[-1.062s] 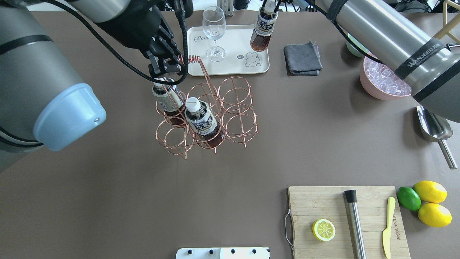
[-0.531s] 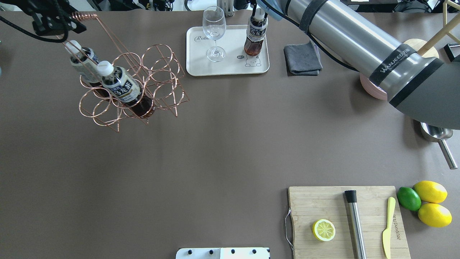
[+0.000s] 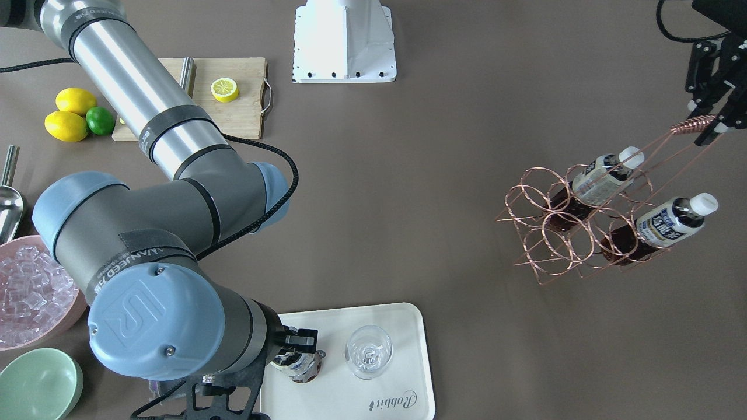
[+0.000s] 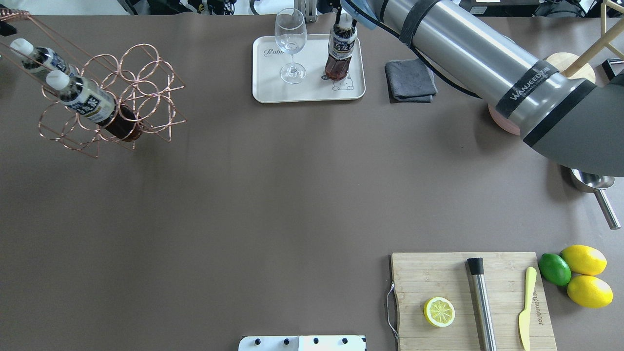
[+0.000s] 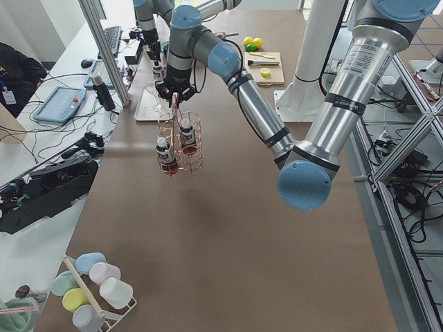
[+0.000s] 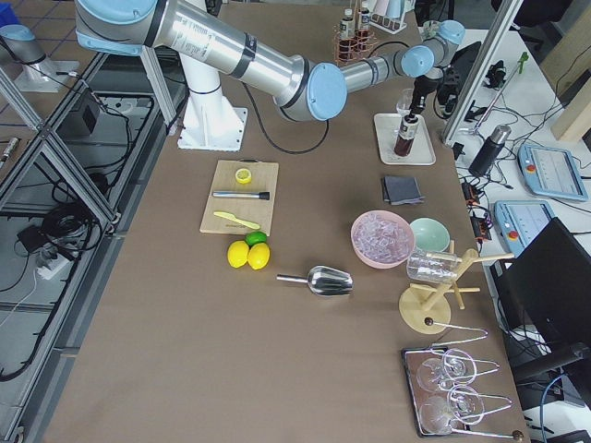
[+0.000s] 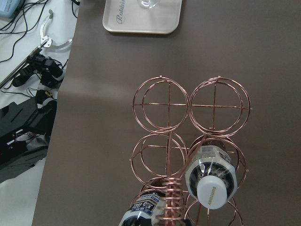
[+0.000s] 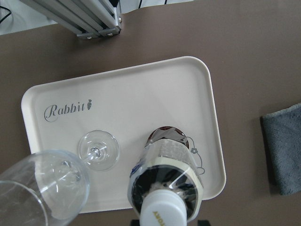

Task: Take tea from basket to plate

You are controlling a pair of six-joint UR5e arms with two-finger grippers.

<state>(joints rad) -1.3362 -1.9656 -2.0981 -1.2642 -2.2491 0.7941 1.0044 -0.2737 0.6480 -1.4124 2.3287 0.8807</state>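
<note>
The tea (image 4: 340,53), a dark bottle with a beige label, stands upright on the right part of the cream plate (image 4: 273,90), over the rabbit drawing. My right gripper (image 4: 344,18) is opening around its white cap; the tea (image 8: 164,183) fills the bottom of the right wrist view. My left gripper (image 3: 703,123) is shut on the coiled handle of the copper basket (image 3: 560,233). The basket (image 4: 141,92) hangs tilted above the table at the far left. It holds two bottles with blue-and-white labels (image 4: 87,100) (image 4: 41,56).
A wine glass (image 4: 291,44) stands on the plate left of the tea. A grey cloth (image 4: 410,80) lies right of the plate. A pink ice bowl (image 3: 29,291), green bowl (image 3: 38,382), scoop (image 4: 592,187), cutting board (image 4: 502,273), lemons and lime (image 4: 554,269) are on the right.
My left gripper has carried the basket with its two bottles left, away from the plate. My right gripper has lowered the tea onto the plate.
</note>
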